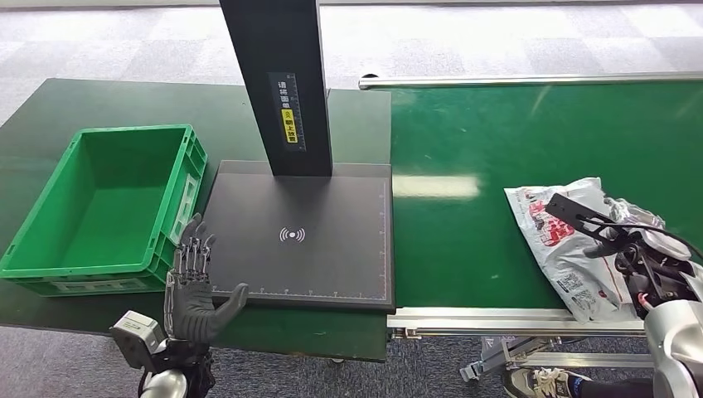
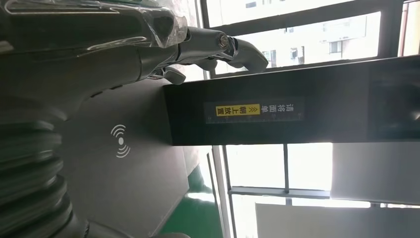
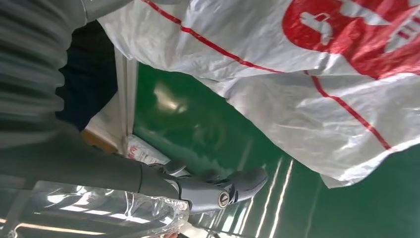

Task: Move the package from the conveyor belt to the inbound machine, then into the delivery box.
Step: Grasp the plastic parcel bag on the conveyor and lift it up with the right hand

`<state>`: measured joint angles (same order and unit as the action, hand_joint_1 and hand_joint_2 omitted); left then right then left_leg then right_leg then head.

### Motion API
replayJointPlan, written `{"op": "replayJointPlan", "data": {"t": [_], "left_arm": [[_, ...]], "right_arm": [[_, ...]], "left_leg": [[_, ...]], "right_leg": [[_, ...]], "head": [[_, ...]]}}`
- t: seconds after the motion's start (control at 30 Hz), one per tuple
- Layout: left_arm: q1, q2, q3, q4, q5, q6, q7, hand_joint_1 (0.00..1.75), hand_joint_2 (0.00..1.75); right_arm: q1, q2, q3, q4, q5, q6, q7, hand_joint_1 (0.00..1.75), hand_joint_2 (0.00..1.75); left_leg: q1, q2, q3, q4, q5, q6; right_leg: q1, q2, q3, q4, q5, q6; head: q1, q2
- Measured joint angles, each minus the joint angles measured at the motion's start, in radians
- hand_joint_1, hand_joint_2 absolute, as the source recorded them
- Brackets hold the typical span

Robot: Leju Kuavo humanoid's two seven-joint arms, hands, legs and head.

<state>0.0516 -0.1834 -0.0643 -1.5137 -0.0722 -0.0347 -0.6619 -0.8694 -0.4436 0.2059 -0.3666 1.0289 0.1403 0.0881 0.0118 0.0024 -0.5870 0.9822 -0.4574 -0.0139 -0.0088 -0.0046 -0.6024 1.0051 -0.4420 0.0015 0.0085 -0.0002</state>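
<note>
So the package (image 1: 572,249), a white plastic mailer bag with red print, is lying flat on the green conveyor belt (image 1: 464,232), over near the belt's front edge on the right side. The right hand (image 1: 634,249) is sitting right over the near end of it, and honestly it hasn't got a grip: in the right wrist view the bag (image 3: 277,64) hangs close past the thumb (image 3: 233,188) with green belt showing between the bag and the other fingers. The left hand (image 1: 195,286) is up with fingers spread and nothing in it, palm facing the inbound machine (image 1: 303,236), just off the front left corner of its flat black scan plate. The plate has a little white wireless symbol (image 1: 292,235) in the middle and a black post (image 1: 278,83) rising from the back with a yellow label on it. The green delivery box (image 1: 50,240) sits just left of the machine on the dark green table (image 1: 50,108), open top, nothing inside.
</note>
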Motion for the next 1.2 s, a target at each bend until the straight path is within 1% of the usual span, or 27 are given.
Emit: {"op": "replayJointPlan", "data": {"t": [0.1,0.27,0.3,0.4,0.43,0.6,0.7,0.87,1.0,1.07,1.1,1.2], "left_arm": [[-0.001,-0.001,0.000,0.000,-0.002,-0.001,0.001,0.00,1.75],[-0.016,-0.003,0.001,0.005,-0.043,0.006,0.018,0.00,1.75],[-0.021,-0.003,0.002,0.007,-0.047,0.006,0.020,0.00,1.75],[-0.033,-0.006,0.005,0.011,-0.055,0.005,0.028,0.00,1.75],[-0.035,-0.007,0.006,0.011,-0.057,0.003,0.030,0.00,1.75],[-0.038,-0.010,0.009,0.011,-0.066,-0.010,0.035,0.00,1.75],[-0.039,-0.011,0.011,0.011,-0.066,-0.012,0.036,0.00,1.75],[-0.039,-0.012,0.017,0.011,-0.059,-0.024,0.037,0.00,1.75],[-0.038,-0.011,0.022,0.008,-0.053,-0.031,0.037,0.00,1.75],[-0.036,-0.011,0.024,0.003,-0.051,-0.031,0.037,0.00,1.75],[-0.035,-0.011,0.025,-0.002,-0.049,-0.031,0.037,0.00,1.75],[-0.023,-0.011,0.031,-0.022,-0.044,-0.030,0.038,0.00,1.75]], "right_arm": [[-0.006,-0.010,0.007,0.017,0.001,0.020,0.011,0.00,1.75],[-0.014,-0.021,0.013,0.044,0.011,0.189,0.068,0.00,1.75],[-0.014,-0.022,0.015,0.048,0.016,0.215,0.077,0.24,1.75],[-0.016,-0.027,0.018,0.059,0.023,0.275,0.085,1.53,1.75],[-0.016,-0.028,0.019,0.062,0.019,0.291,0.080,1.72,1.75],[-0.010,-0.033,0.016,0.072,-0.016,0.358,-0.001,1.75,1.75],[-0.009,-0.036,0.014,0.073,-0.021,0.366,-0.035,1.75,1.75],[-0.009,-0.035,0.014,0.073,-0.016,0.358,-0.062,1.75,1.75],[-0.009,-0.028,0.016,0.072,-0.015,0.320,-0.099,1.75,1.75],[-0.009,-0.023,0.016,0.071,-0.020,0.285,-0.118,1.75,1.75],[-0.009,-0.019,0.016,0.069,-0.025,0.256,-0.129,1.75,1.75],[-0.010,-0.001,0.012,0.055,-0.054,0.121,-0.166,1.75,1.75]], "left_leg": [[0.000,0.000,0.000,0.000,0.000,0.000],[0.000,0.000,0.000,0.000,0.000,0.000],[0.000,0.000,0.000,0.000,0.000,0.000],[0.000,0.001,0.000,0.000,0.000,0.000],[0.000,0.001,0.000,0.000,0.000,0.000],[0.000,0.000,0.000,0.000,0.000,0.000],[0.000,0.000,0.000,0.000,0.000,0.000],[0.000,0.000,0.000,0.000,0.000,0.000],[0.000,0.000,0.000,0.000,0.000,0.000],[0.000,0.000,0.000,0.000,0.000,0.000],[0.000,0.000,-0.001,0.000,0.000,0.000],[0.000,0.002,0.000,0.000,0.000,0.000]], "right_leg": [[0.000,0.000,0.000,0.000,0.000,0.000],[0.000,0.000,0.000,0.000,0.000,0.000],[0.000,0.000,0.000,0.000,0.000,0.000],[0.000,0.000,0.000,0.000,0.000,0.000],[0.000,0.000,0.000,0.000,0.000,0.000],[0.000,0.000,0.000,0.000,0.000,0.000],[0.000,0.000,0.000,0.000,0.000,0.000],[0.000,0.000,0.000,0.000,0.000,0.000],[0.000,0.000,0.000,0.000,0.000,0.000],[0.000,0.000,0.001,0.000,0.000,0.000],[0.000,0.000,0.001,0.000,0.000,0.000],[0.000,0.001,0.000,0.000,0.000,0.000]], "head": [[0.000,0.000],[0.000,0.000],[0.000,0.000],[0.000,0.000],[0.000,0.000],[0.000,0.000],[0.000,0.000],[0.000,0.000],[0.000,0.000],[0.000,0.000],[0.000,0.000],[0.000,0.000]]}}
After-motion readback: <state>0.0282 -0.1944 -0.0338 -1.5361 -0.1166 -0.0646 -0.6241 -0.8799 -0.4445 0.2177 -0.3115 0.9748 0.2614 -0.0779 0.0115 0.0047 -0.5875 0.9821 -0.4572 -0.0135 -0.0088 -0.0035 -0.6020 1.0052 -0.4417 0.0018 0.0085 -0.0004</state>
